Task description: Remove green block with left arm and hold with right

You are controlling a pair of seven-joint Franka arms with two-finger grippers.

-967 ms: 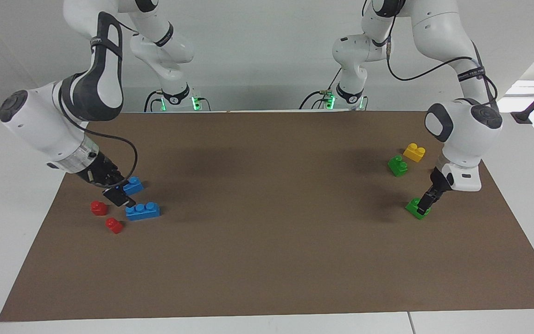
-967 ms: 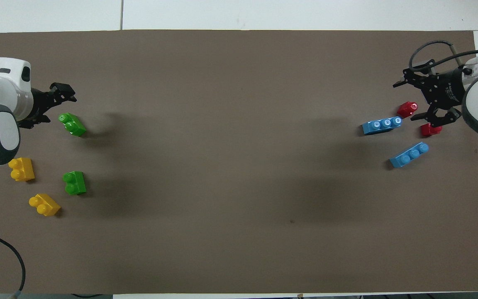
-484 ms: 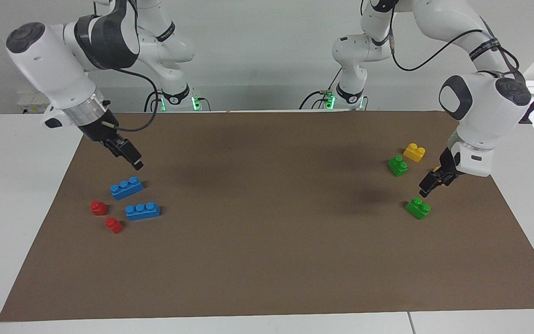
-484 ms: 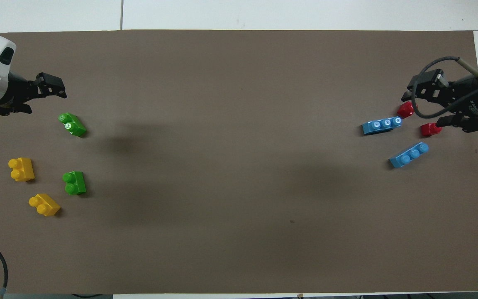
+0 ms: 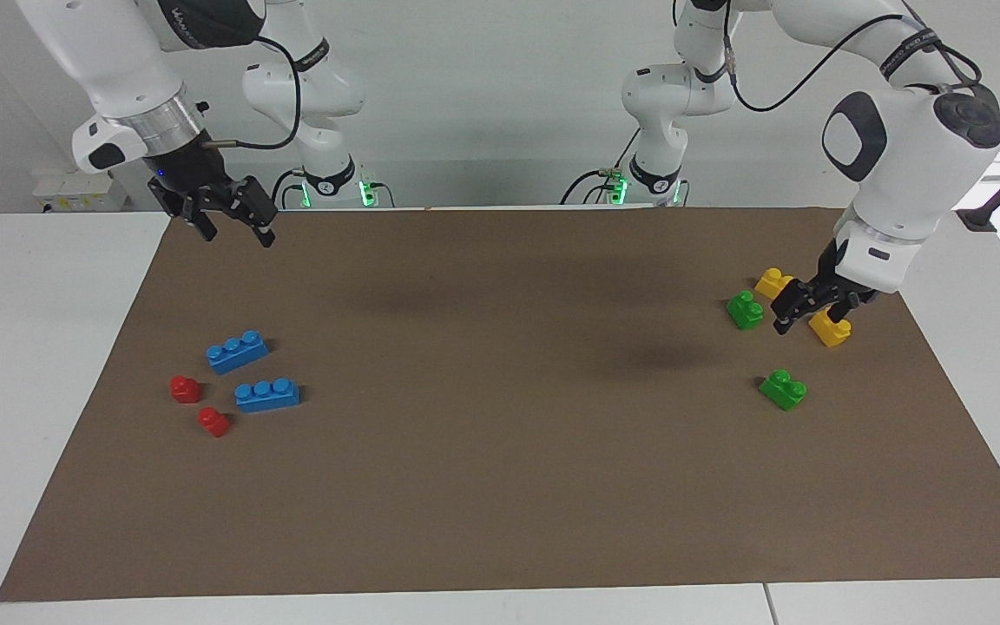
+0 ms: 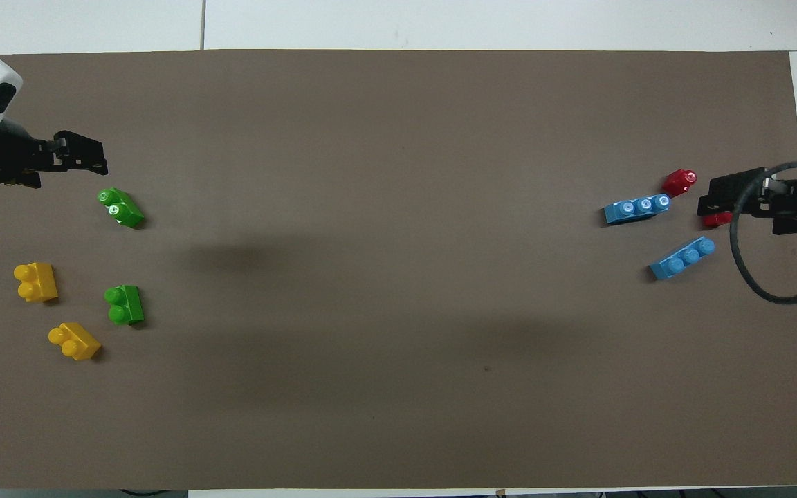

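Observation:
The green block (image 5: 783, 389) lies flat on the brown mat (image 5: 500, 486) at the left arm's end, with nothing holding it; it also shows in the overhead view (image 6: 120, 207). My left gripper (image 5: 812, 312) is open and empty, raised, clear of the green block; it also shows in the overhead view (image 6: 90, 153). My right gripper (image 5: 235, 233) is open and empty, raised high at the right arm's end, over the blue and red bricks; it also shows in the overhead view (image 6: 717, 196).
A darker green brick (image 5: 744, 310) and two yellow bricks (image 5: 830, 330) (image 5: 769, 280) lie nearer to the robots than the green block. Two blue bricks (image 5: 237, 351) (image 5: 266, 394) and two red pieces (image 5: 185, 388) (image 5: 213, 421) lie at the right arm's end.
My left gripper has lifted off the green block, which stays on the mat. My right gripper has risen from among the blue and red bricks and drawn back toward the robots.

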